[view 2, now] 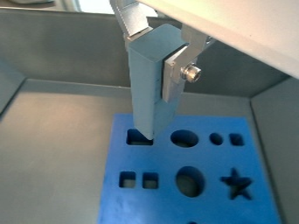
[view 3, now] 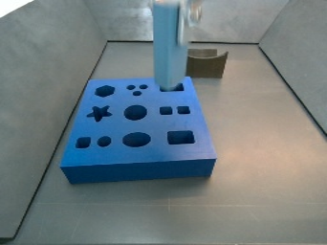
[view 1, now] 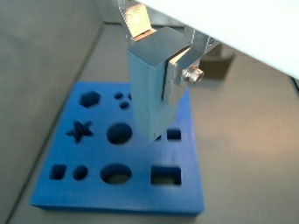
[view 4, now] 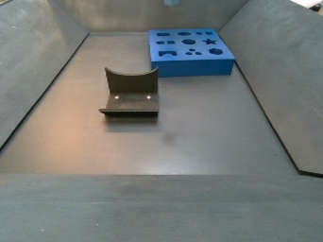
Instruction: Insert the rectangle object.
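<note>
A tall blue-grey rectangle block (view 1: pixel 152 87) stands upright in my gripper (view 1: pixel 158 57), which is shut on its upper part; it also shows in a wrist view (view 2: pixel 152 87) and a side view (view 3: pixel 171 43). The silver fingers (view 2: pixel 177 68) clamp it from two sides. Its lower end hangs in the air above the blue board (view 3: pixel 141 134). The board has several shaped holes: round, square, star and hexagon. In a side view only the block's lower tip (view 4: pixel 171 3) shows above the board (view 4: pixel 192 52).
The dark fixture (view 4: pixel 130 93) stands on the grey floor away from the board; it also shows behind the board in a side view (view 3: pixel 207 63). Grey walls (view 3: pixel 52 38) slope up around the floor on all sides.
</note>
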Controlling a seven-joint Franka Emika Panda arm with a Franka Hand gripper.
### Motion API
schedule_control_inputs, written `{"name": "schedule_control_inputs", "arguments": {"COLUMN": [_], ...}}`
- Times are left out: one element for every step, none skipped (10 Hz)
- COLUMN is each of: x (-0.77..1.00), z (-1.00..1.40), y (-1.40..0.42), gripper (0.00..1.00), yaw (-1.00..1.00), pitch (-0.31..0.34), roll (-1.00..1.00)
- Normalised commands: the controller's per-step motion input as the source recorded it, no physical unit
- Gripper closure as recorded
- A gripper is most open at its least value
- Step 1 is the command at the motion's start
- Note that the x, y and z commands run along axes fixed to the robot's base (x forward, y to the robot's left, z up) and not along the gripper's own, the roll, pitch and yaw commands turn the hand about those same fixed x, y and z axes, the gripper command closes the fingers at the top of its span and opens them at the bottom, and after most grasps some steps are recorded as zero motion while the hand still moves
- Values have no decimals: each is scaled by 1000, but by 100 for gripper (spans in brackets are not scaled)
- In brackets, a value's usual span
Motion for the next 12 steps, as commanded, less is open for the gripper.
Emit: {"name": "schedule_control_inputs", "arguments": {"x": [0,0,0,0,0,0,0,0,0,220,440,517], "z": [-400,-331,-351,-354,-363,-371,-380,-403,-417,-391,-200,-114], "y": [-254,-186,-49,-46,-40,-37,-31,-23,-20,0,0,-60], "gripper": [100,100,100,100,100,100,100,100,100,100,100,100], "yaw": [-751,-843,-920,-929,-934,-934,-934,-940,-943,-823,-500,-317], "pitch": [-66,-60,-57,-61,-51,-46,-37,-20,-11,0,77,150], "roll": [-69,-97,-130,-129,-124,-121,-120,-116,-111,-130,0,101]}}
